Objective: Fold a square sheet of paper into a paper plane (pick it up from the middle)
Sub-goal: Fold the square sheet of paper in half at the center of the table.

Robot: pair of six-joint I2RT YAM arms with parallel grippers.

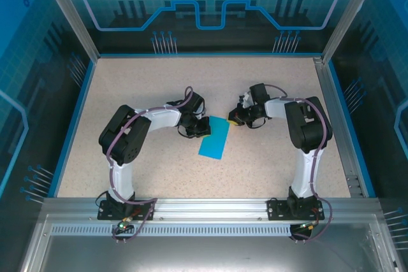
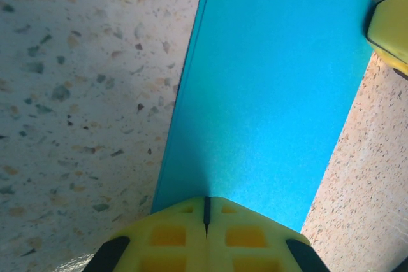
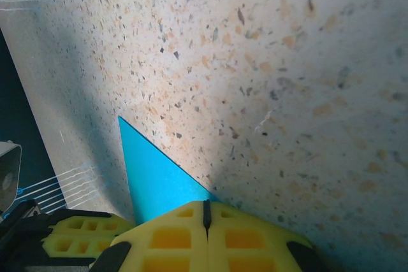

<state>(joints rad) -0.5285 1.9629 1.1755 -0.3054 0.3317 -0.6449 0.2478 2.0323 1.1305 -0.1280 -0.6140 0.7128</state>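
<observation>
Where the paper lies: a cyan-blue sheet of thin matte paper (image 1: 214,138) is flat on the speckled beige stone-pattern table (image 1: 159,81), near the middle, between the two arms. From above its outline is a narrow oblong, set at a slant.
Sheet, left wrist view: the blue strip runs from the bottom of the picture up and away, with a thin darker line along its left long edge (possibly a second layer, but I cannot tell).
Left gripper (image 1: 203,127): its yellow moulded plastic fingers (image 2: 172,234) are pressed together, with only a thin dark seam between them. The tips sit over the sheet by its left long edge, about midway along. No paper is visible in the seam.
Right gripper (image 1: 237,119): its jaws are also together, yellow fingers (image 3: 242,237) meeting at a closed seam – a pointed blue corner of the sheet juts out just beyond and left of the tips.
Grippers to each other: close together – each wrist view catches a yellow fingertip of the other at its edge.
Arms: white and black, both bent inward from their bases on the silver aluminium rail (image 1: 210,207).
Surroundings: translucent blue printed panels (image 1: 210,4) wall in the table.
</observation>
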